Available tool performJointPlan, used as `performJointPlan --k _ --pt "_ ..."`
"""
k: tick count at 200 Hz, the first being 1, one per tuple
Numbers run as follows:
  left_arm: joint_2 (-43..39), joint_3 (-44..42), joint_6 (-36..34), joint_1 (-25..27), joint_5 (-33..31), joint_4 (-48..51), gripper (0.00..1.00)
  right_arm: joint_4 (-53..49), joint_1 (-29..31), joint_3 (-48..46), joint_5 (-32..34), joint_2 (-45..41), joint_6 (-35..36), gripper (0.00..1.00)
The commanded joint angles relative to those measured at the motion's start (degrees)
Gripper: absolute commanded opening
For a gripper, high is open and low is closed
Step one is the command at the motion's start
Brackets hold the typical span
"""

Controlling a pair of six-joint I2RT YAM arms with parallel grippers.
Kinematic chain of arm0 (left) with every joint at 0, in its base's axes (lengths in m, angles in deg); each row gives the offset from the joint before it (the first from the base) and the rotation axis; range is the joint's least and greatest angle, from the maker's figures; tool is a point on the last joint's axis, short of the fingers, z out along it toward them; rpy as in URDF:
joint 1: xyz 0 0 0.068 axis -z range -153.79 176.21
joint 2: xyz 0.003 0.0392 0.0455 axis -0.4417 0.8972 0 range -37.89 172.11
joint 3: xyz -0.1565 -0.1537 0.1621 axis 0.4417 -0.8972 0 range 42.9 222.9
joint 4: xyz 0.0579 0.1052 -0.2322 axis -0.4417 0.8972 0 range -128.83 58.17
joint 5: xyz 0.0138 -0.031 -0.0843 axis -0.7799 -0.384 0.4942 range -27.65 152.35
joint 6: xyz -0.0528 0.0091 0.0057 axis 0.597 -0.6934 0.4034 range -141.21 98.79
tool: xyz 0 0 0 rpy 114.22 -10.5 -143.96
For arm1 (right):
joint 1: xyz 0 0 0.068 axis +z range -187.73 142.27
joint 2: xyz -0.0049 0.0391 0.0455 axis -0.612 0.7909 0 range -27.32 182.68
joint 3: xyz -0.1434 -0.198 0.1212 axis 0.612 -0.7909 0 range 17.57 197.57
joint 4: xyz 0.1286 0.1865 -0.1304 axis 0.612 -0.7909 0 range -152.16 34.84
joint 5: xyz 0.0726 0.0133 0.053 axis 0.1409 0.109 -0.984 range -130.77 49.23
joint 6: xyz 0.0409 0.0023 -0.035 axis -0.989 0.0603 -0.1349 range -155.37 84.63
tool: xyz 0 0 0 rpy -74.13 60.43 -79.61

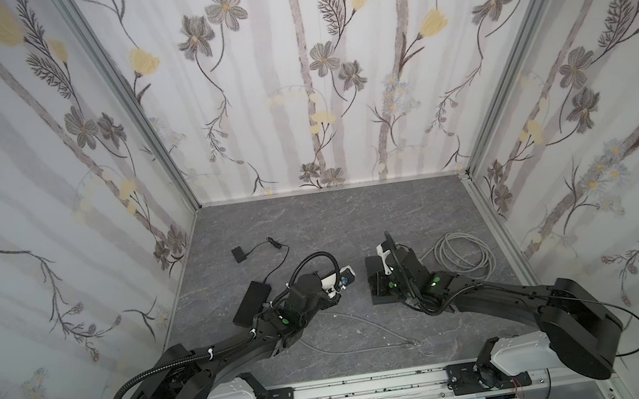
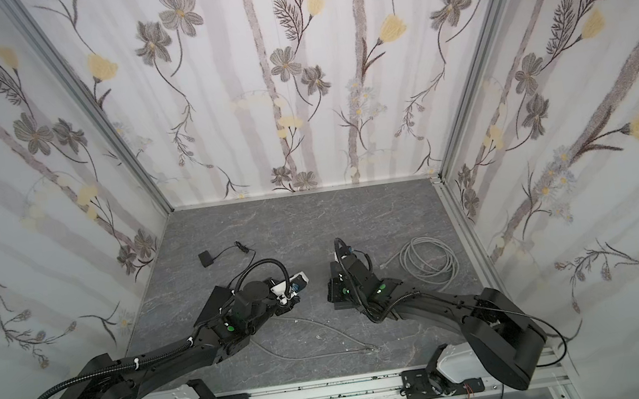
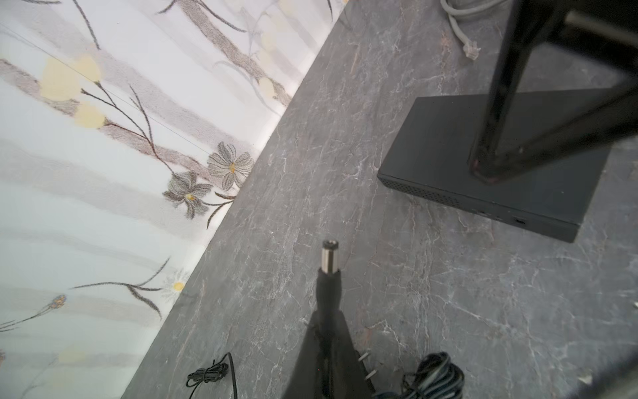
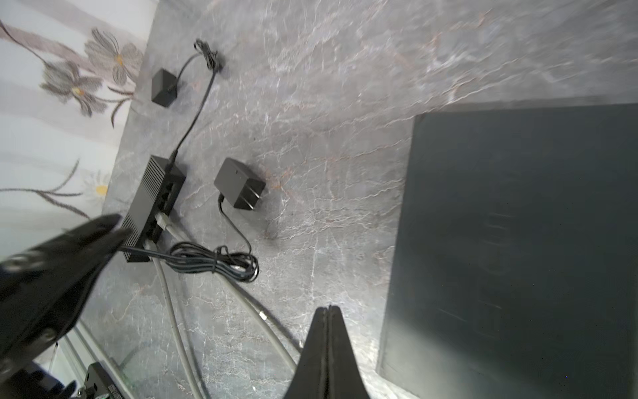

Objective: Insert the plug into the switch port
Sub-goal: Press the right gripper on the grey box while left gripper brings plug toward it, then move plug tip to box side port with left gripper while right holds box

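Observation:
In the left wrist view my left gripper point(image 3: 328, 312) is shut on the black body of the plug point(image 3: 329, 259). Its silver barrel tip sticks out ahead of the fingers, above the grey table. The switch point(image 3: 448, 152), a flat black box, lies ahead and to one side, with a small port point(image 3: 518, 221) on its narrow face. My right gripper point(image 4: 328, 308) is shut with nothing in it, at the edge of the switch point(image 4: 518, 241). Whether it touches the box I cannot tell. In both top views the switch point(image 1: 381, 299) point(image 2: 337, 303) lies under the right wrist.
A coiled grey network cable point(image 1: 461, 253) lies right of the switch. A smaller black box point(image 4: 152, 207) with cables plugged in, a pronged power adapter point(image 4: 240, 188) with a bundled cord point(image 4: 214, 262), and another adapter point(image 1: 239, 255) lie on the left. Loose grey cables point(image 1: 369, 336) cross the front. Walls enclose three sides.

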Motion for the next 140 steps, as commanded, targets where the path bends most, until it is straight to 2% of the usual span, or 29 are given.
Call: performJointPlan --k 1,54,90,140 --pt "2.09 0.04 0.25 -0.79 -0.34 -2.56 0.0 2.78 0.3 4.34 -5.22 6.25 -2.24 0.0" --pt "12.07 4.58 1.13 -2.37 -0.32 0.94 0.0 1.05 0.3 3.26 -1.44 9.75 -5.04 0.0" --pt "11.16 4.9 1.55 -2.29 1.62 2.24 0.0 0.55 0.29 -3.31 2.08 5.18 -5.72 0.0" --pt "10.26 4.72 0.63 -1.88 5.69 2.79 0.0 -4.71 0.3 -6.02 9.93 -1.82 -5.23 0.0"
